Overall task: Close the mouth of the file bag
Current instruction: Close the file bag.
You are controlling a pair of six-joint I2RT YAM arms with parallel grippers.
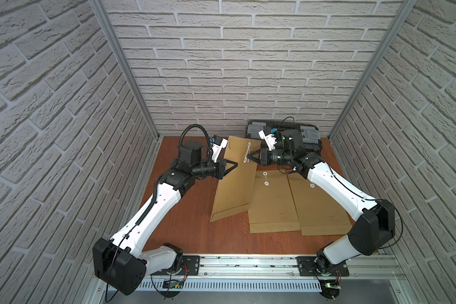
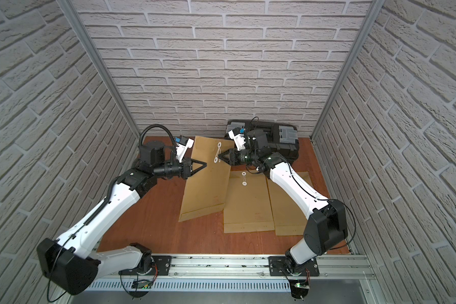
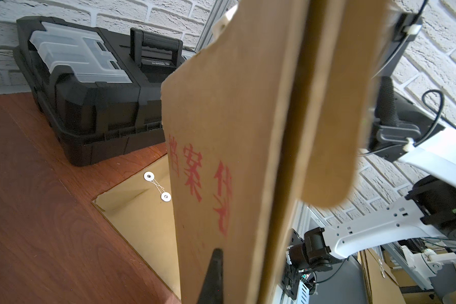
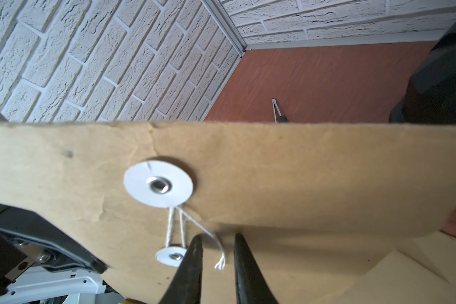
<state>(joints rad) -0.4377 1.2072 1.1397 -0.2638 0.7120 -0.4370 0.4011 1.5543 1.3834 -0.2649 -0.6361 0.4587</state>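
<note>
The brown paper file bag (image 1: 234, 189) (image 2: 203, 189) hangs tilted above the table, flap folded down. My left gripper (image 1: 236, 164) (image 3: 221, 252) is shut on its left edge; one black finger (image 3: 213, 276) lies on the printed face and the other is hidden behind the bag. My right gripper (image 1: 248, 158) (image 4: 217, 237) is at the bag's lower white disc (image 4: 170, 256), jaws a little apart. White string (image 4: 174, 226) runs between the upper disc (image 4: 158, 187) and the lower one. Its frayed loose end (image 4: 220, 263) dangles between my right fingers, not pinched.
Two more file bags (image 1: 271, 202) (image 1: 319, 208) lie flat on the red-brown table (image 1: 184, 210), partly under the held one. A black toolbox (image 1: 308, 136) stands against the back wall behind my right wrist. Brick walls enclose three sides, and a metal rail (image 1: 248, 263) runs along the front.
</note>
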